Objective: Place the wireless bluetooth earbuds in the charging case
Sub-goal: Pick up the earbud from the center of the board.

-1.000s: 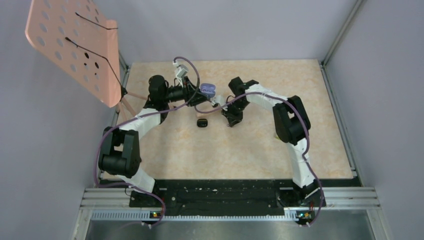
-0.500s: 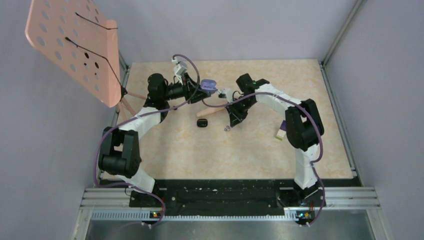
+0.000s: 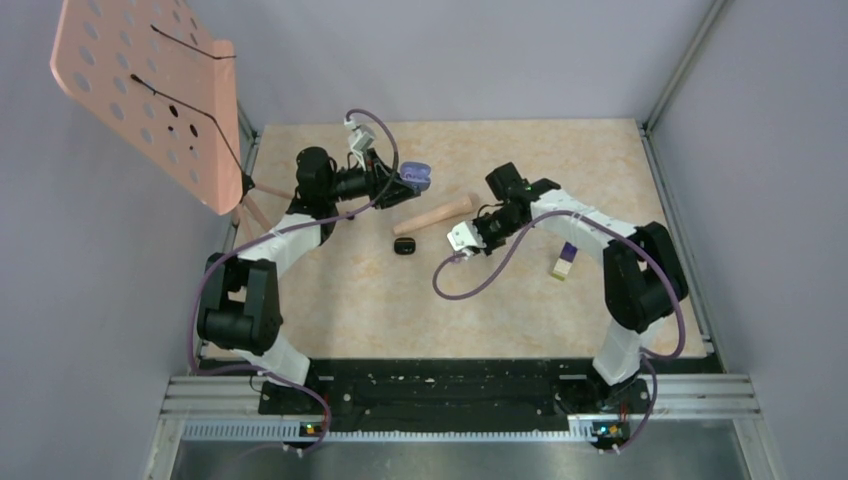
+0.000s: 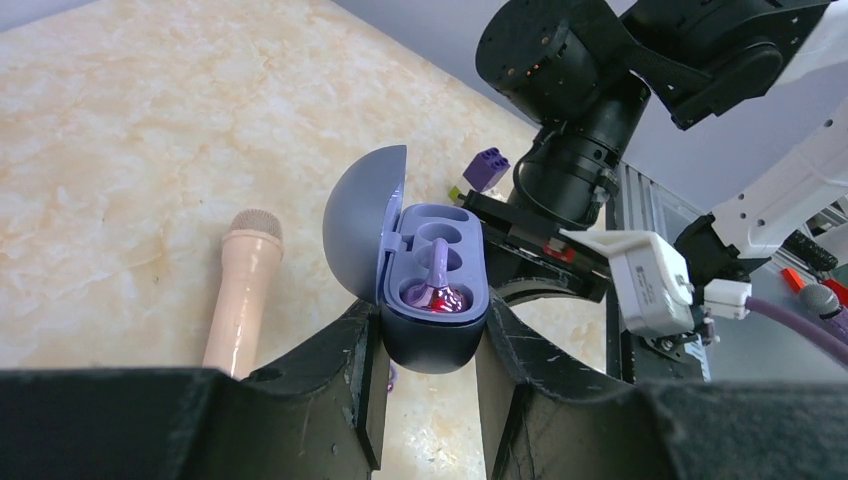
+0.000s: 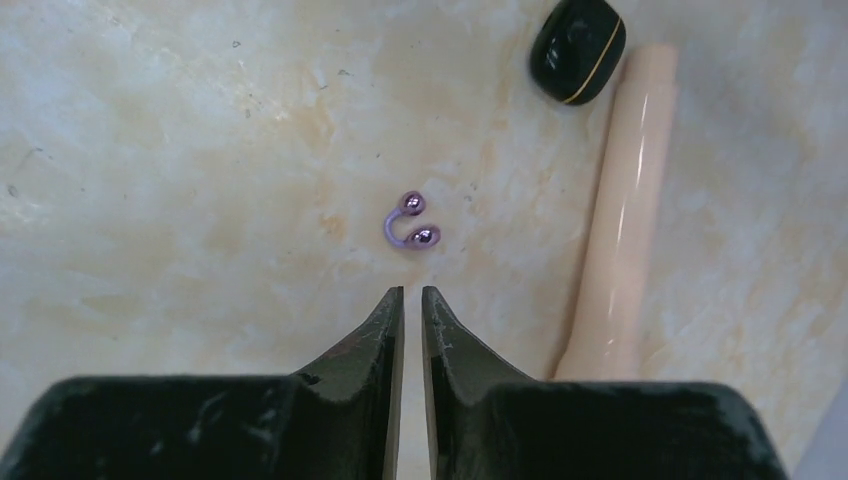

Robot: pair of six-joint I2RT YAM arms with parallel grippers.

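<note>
My left gripper [image 4: 432, 325] is shut on the open purple charging case [image 4: 436, 348] and holds it above the table, lid up; it also shows in the top view [image 3: 414, 178]. One glossy pinkish-purple earbud [image 4: 438, 293] sits in a case slot. The other slot looks empty. A second pinkish-purple earbud [image 5: 410, 222], a curved piece with two beads, lies on the table just ahead of my right gripper [image 5: 411, 292]. That gripper is shut but for a sliver, holds nothing, and hangs low over the table [image 3: 468, 244].
A pink toy microphone [image 5: 618, 210] lies right of the loose earbud, also seen from above [image 3: 432, 215]. A black glossy oval piece with a gold line [image 5: 578, 37] lies by its end [image 3: 403, 246]. A purple-and-cream block [image 3: 565, 258] stands at the right. A pink perforated stand [image 3: 150, 95] leans at the back left.
My right gripper has risen from the table near the loose earbud. My left gripper has kept the case almost still.
</note>
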